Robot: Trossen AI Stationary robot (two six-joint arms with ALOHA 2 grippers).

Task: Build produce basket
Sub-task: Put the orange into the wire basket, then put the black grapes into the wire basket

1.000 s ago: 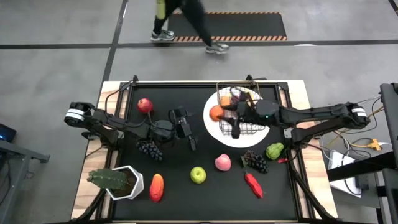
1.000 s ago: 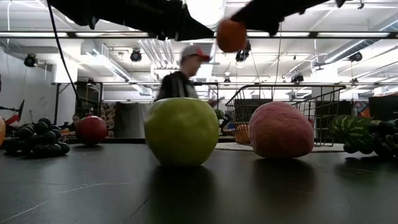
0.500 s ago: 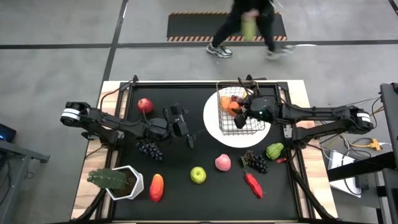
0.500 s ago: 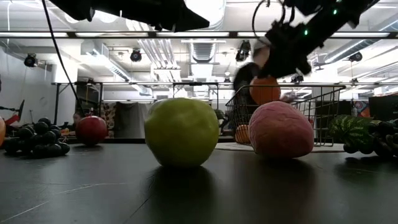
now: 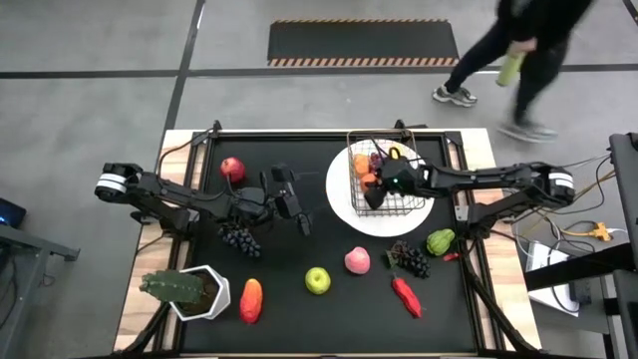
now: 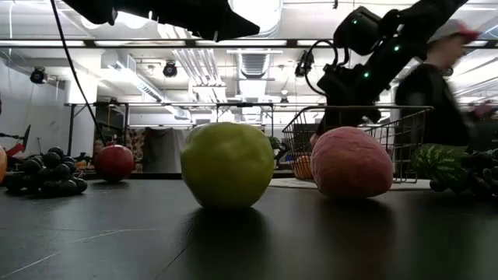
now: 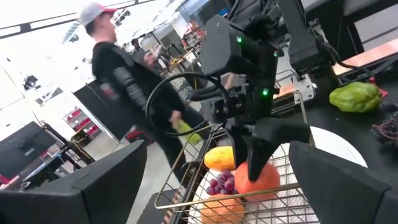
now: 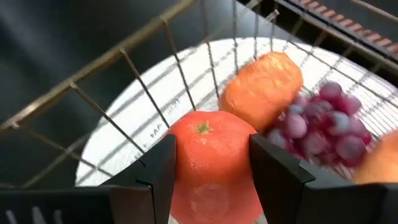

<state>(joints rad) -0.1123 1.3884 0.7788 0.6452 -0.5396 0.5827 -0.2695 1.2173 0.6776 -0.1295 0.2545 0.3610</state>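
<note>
High view, black tabletop [image 5: 299,309], grey floor, person walking [image 5: 518,50], right tool [image 5: 374,184] clamped on orange [image 8: 208,155], left tool [image 5: 296,211] apart.

Four cameras: one overhead, one at table level, one on each wrist.

The high view looks straight down on the whole table [image 5: 329,299] and a strip of floor. The low view sits on the tabletop, facing level across it, very near the green apple [image 6: 226,164] and pink peach [image 6: 352,162]. The left wrist view looks from some way off toward the basket [image 7: 205,186]; the right wrist view peers closely into that same basket [image 8: 112,81], which all four views share.
</note>
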